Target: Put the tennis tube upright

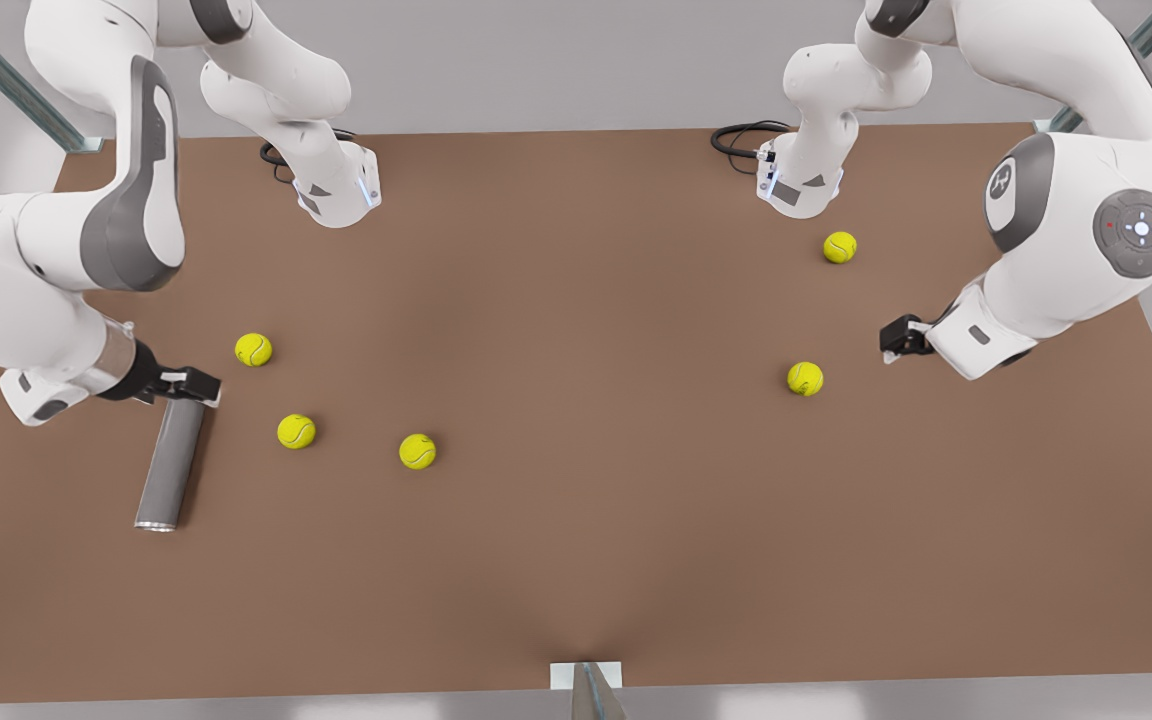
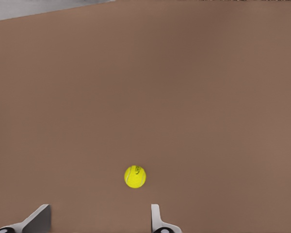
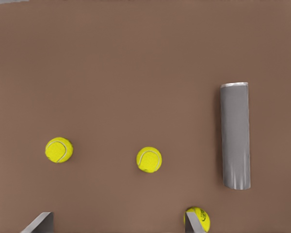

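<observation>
Lying flat on the brown table (image 1: 576, 560) at the front view's left, the long matte grey tennis tube (image 1: 172, 464) is near the right gripper (image 1: 186, 384). The left gripper (image 1: 898, 338) hovers opposite. Both wrist views show spread, empty fingers; the right's shows the tube lying beyond them.

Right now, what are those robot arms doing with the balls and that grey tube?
The tennis tube lies flat on the table, not stood up yet. The right end effector hovers open by its plain end, at the front view's left. The left end effector waits open near a tennis ball.
</observation>
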Controlling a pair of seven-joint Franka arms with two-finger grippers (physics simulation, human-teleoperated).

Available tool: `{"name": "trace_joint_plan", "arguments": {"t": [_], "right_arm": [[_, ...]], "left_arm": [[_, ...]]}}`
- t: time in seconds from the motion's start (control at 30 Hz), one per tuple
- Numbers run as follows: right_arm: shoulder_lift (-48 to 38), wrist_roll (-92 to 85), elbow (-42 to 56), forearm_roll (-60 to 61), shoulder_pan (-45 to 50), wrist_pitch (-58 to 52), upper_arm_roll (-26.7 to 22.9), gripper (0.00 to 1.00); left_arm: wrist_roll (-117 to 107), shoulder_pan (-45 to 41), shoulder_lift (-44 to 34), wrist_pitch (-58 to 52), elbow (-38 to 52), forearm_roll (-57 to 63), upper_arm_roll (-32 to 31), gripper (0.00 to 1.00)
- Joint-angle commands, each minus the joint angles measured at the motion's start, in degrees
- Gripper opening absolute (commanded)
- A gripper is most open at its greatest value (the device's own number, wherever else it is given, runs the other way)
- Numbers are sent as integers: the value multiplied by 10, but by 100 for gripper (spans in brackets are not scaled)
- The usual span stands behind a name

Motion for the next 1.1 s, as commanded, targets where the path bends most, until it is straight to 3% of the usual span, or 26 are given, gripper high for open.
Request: {"name": "trace_joint_plan", "arguments": {"t": [0.0,0.3,0.43,0.57,1.07], "right_arm": [[-3,29,-1,1,-2,29,0,100],[3,-25,-10,2,-6,29,-1,100],[3,-34,-125,-3,-34,122,-6,100],[10,-150,-271,-4,-110,302,-5,100],[161,-214,-225,-87,-189,358,-7,100]], "left_arm": [[9,0,-2,24,1,6,0,100],[2,0,-20,13,1,15,-1,100],[-10,0,-15,20,2,15,0,100],[-16,0,-6,24,1,17,0,100],[-14,4,-5,22,0,18,1,100]]}}
